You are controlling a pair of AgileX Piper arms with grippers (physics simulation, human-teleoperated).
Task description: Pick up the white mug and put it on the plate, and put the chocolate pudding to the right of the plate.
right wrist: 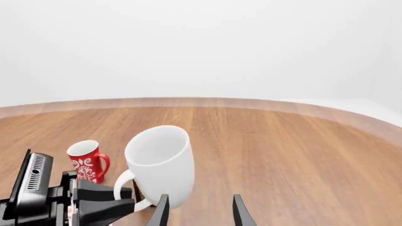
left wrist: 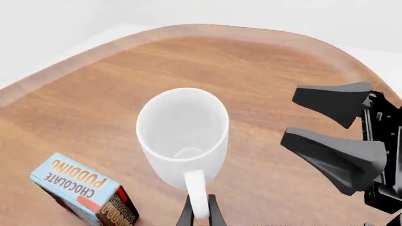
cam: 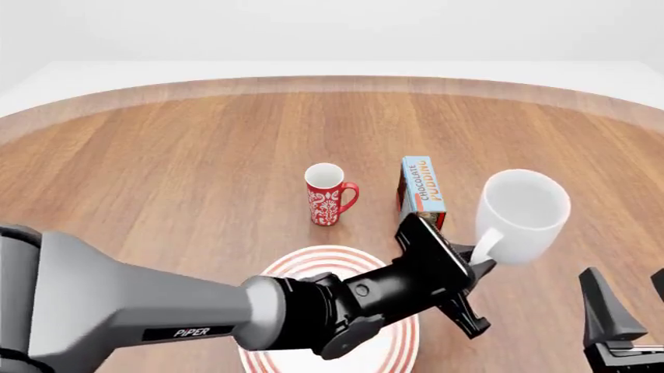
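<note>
The left end effector (cam: 475,263) is clamped on the loop handle of the white mug (cam: 522,215), holding it tilted above the counter (cam: 186,171), right of the plate. The right end effector (right wrist: 199,207) hangs with its fingers spread, gripping nothing. The plate (cam: 311,260) lies under the left arm, partly hidden. The chocolate pudding (cam: 422,190) lies beyond the plate, just left of the lifted mug. The red mug (cam: 329,194) stands upright beside the carton.
</note>
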